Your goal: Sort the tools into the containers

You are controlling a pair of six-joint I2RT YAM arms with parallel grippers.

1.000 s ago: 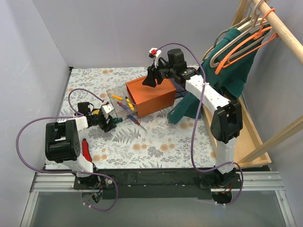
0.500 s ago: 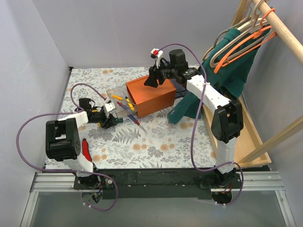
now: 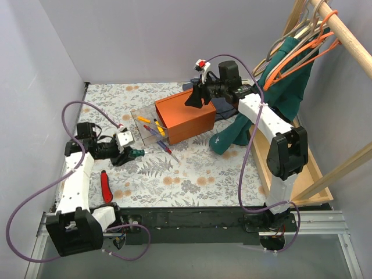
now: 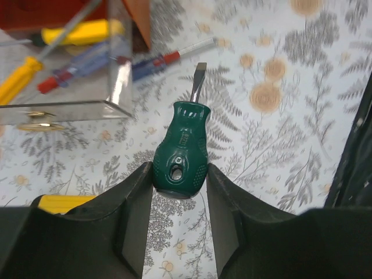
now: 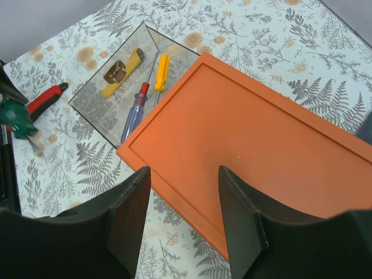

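The floral-patterned tabletop (image 3: 192, 174) carries everything. At its right edge lies a long wooden tray (image 3: 308, 168). Above the tray, a wooden rail (image 3: 343, 29) holds orange hangers (image 3: 302, 49) and a dark green garment (image 3: 290, 81) that trails down onto the tabletop.

The orange box (image 3: 186, 119) stands towards the back, near the middle. The clear plastic box (image 3: 135, 116) sits against its left side, the two touching.

The right gripper (image 3: 196, 97) hovers over the orange box. In the wrist view its fingers (image 5: 125, 215) are spread apart with nothing between them, and the flat orange surface shows below.

The left gripper (image 3: 129, 152) is well above the tabletop, just in front of the clear box. Its fingers (image 4: 136, 203) are clamped on the butt of a stubby green screwdriver (image 4: 180, 151), whose flat blade points away from the wrist. The tool is lifted off the tabletop.

A red-handled tool (image 3: 106, 186) lies on the tabletop beside the left arm, well apart from both boxes.

Inside the clear box lie a yellow-handled screwdriver (image 5: 161, 67) and a red-and-blue screwdriver (image 5: 135, 110), while another yellow tool (image 5: 125, 67) lies outside it on the tabletop, near a brass-coloured piece. A second red-and-blue screwdriver (image 4: 154, 63) lies on the tabletop just outside the clear box's near corner.
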